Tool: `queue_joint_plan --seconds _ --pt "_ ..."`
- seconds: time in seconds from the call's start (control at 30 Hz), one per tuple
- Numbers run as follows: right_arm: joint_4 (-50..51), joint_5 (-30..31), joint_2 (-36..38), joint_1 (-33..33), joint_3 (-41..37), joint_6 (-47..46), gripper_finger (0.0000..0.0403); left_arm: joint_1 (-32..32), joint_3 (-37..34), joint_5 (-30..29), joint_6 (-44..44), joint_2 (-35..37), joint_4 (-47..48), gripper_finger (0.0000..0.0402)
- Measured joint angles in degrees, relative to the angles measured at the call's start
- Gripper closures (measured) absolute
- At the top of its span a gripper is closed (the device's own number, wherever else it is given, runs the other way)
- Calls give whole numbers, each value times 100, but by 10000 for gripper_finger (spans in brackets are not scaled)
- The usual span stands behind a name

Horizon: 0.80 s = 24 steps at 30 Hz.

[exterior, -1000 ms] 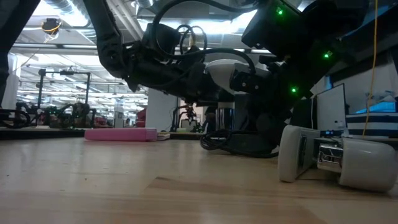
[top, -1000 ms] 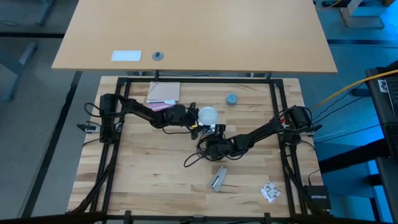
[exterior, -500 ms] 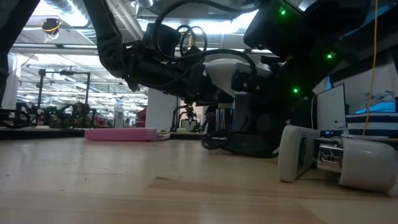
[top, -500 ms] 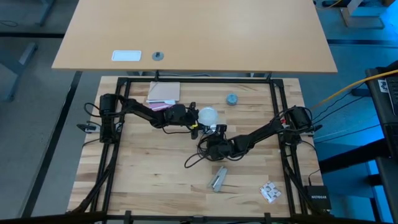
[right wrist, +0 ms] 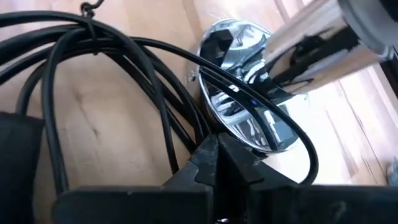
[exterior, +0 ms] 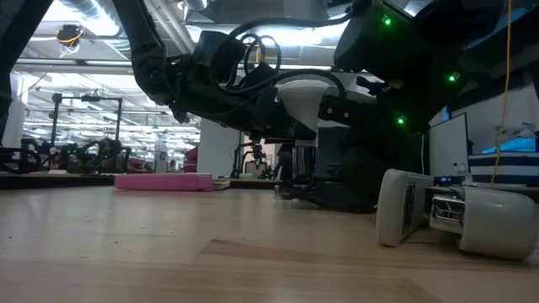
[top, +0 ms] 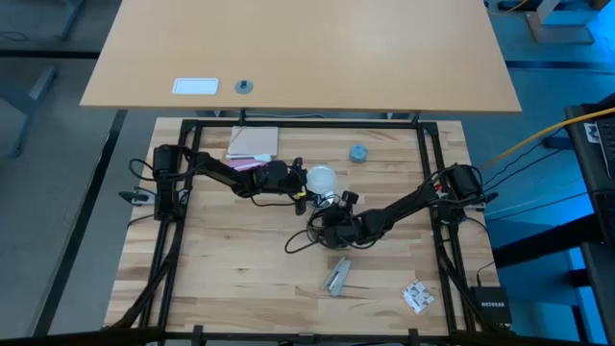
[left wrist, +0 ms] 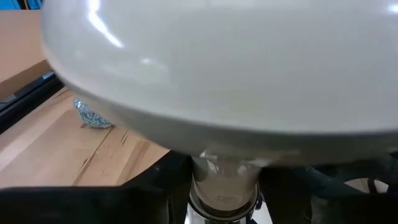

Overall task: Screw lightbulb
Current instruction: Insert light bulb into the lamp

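Low view, foreground: a white cylindrical device (exterior: 455,215) lies on its side on the wooden table (exterior: 168,252), closest to the lens.
Table centre: the lightbulb (top: 320,178), frosted white, sits between the two arms with its narrow neck seated in the silvery socket (right wrist: 249,93).
Left gripper (top: 300,185): fingers at the lightbulb's neck, below the globe, which fills the left wrist view.
Right gripper (top: 332,223): fingers clenched tight just beside the socket; what they pinch cannot be told.
In the way: loops of black cord (right wrist: 112,68) cross the socket and crowd the right gripper.
Farther back: a small blue-grey cap (top: 357,153) lies apart; a pink pad (top: 252,144) rests near the far edge.
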<state>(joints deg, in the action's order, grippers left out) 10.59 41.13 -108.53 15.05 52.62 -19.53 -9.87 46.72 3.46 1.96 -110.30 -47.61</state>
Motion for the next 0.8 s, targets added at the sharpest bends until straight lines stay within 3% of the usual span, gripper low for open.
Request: queue_joint_plan --seconds 0.3,0.8 --pt "360 299 -7 -211 -2 -990 391 -8 0 -36 1 0 31 250" --pt "584 416 -2 -563 -2 -1017 391 -11 -4 -40 -28 -2 58 253"
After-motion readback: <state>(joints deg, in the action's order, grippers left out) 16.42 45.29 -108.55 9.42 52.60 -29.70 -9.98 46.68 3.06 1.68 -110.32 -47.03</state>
